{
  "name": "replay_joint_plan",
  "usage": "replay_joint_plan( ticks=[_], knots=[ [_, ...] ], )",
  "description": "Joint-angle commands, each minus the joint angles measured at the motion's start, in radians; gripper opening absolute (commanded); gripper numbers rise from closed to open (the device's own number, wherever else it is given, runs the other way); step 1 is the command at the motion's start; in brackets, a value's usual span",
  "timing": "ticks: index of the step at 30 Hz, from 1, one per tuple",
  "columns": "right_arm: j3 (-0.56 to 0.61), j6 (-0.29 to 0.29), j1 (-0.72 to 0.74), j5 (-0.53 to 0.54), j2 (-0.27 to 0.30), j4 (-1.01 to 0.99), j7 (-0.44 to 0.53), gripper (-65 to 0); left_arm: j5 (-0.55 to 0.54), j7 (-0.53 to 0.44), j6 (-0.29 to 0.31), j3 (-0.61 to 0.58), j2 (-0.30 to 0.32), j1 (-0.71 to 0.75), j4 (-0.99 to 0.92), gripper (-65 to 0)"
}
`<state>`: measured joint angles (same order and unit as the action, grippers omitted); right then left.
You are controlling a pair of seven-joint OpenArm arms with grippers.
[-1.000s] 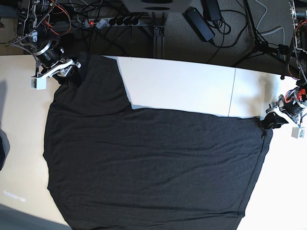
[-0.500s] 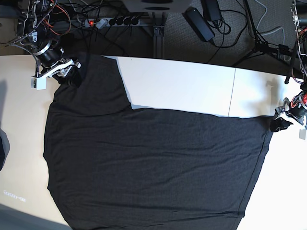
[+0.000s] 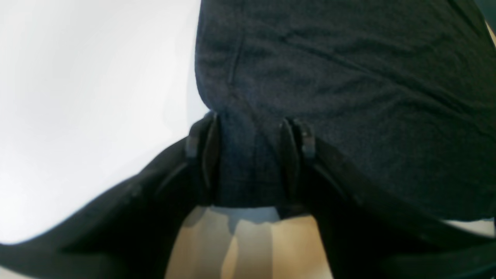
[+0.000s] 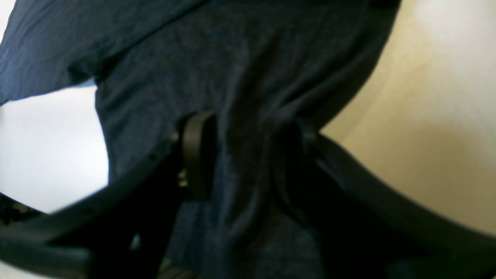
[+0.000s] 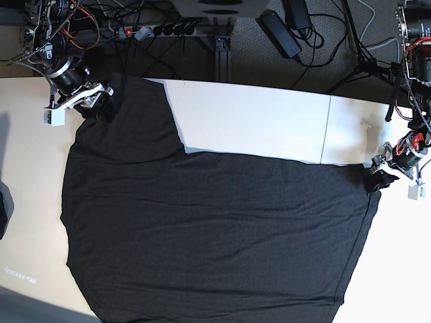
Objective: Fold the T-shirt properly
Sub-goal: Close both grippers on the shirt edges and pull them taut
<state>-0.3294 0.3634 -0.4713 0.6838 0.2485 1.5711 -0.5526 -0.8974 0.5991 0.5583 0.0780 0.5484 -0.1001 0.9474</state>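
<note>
The T-shirt [image 5: 215, 229] lies spread flat on the table, plain dark side up, and runs off the view's bottom edge. At its far left corner my right gripper [image 5: 101, 102] is shut on the cloth. The right wrist view shows bunched fabric [image 4: 193, 58] filling the gap of the right gripper [image 4: 244, 155]. My left gripper [image 5: 377, 178] is shut on the shirt's far right corner. In the left wrist view that left gripper [image 3: 248, 155] has a strip of shirt [image 3: 348, 77] pinched between its fingers, just above the table.
A white table top [image 5: 256, 121] shows behind the shirt, with a seam [image 5: 325, 131] toward the right. Beige surface [image 5: 27, 175] lies left of the shirt. A power strip [image 5: 161, 30] and cables sit on the floor beyond the table's far edge.
My left gripper swung out to the right with the shirt corner, then came back left to about where it was. The right arm has not moved.
</note>
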Motion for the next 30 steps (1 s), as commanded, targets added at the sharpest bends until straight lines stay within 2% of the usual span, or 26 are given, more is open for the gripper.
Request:
replay_joint_plan(
  ticks=[1, 2, 5, 6, 9, 17, 24, 30],
  knots=[
    [0.010, 0.029, -0.019, -0.057, -0.002, -0.014, -0.093, -36.9, 0.095, 0.130, -0.024, -0.014, -0.008, 0.020, -0.014, -41.5],
    [0.010, 0.029, -0.019, -0.057, -0.002, -0.014, -0.080, -41.1, 0.098, 0.123, -0.023, -0.014, -0.008, 0.020, -0.014, -46.7],
    [0.010, 0.029, -0.019, -0.056, -0.002, -0.014, -0.077, -63.9, 0.118, 0.063, -0.023, -0.014, -0.007, 0.020, -0.014, -60.4],
    [0.010, 0.029, -0.019, -0.056, -0.002, -0.014, -0.077, -65.0, 0.129, 0.042, -0.023, -0.014, -0.007, 0.020, -0.014, -63.7],
    [0.010, 0.029, -0.019, -0.081, -0.002, -0.014, -0.080, -65.0, 0.165, 0.002, -0.023, -0.014, -0.007, 0.020, -0.014, -65.0],
    [0.010, 0.029, -0.019, -0.090, -0.002, -0.013, -0.080, -65.0, 0.240, 0.002, -0.020, -0.014, -0.004, 0.020, -0.013, -65.0],
    [0.008, 0.029, -0.019, -0.090, -0.002, -0.004, -0.083, -65.0, 0.236, -0.023, 0.140, -0.012, 0.035, 0.020, -0.013, -65.0],
    [-0.031, 0.038, -0.040, -0.072, -0.002, 0.003, -0.137, -65.0, 0.146, -0.025, 0.140, -0.012, 0.084, 0.025, -0.013, -65.0]
  ],
)
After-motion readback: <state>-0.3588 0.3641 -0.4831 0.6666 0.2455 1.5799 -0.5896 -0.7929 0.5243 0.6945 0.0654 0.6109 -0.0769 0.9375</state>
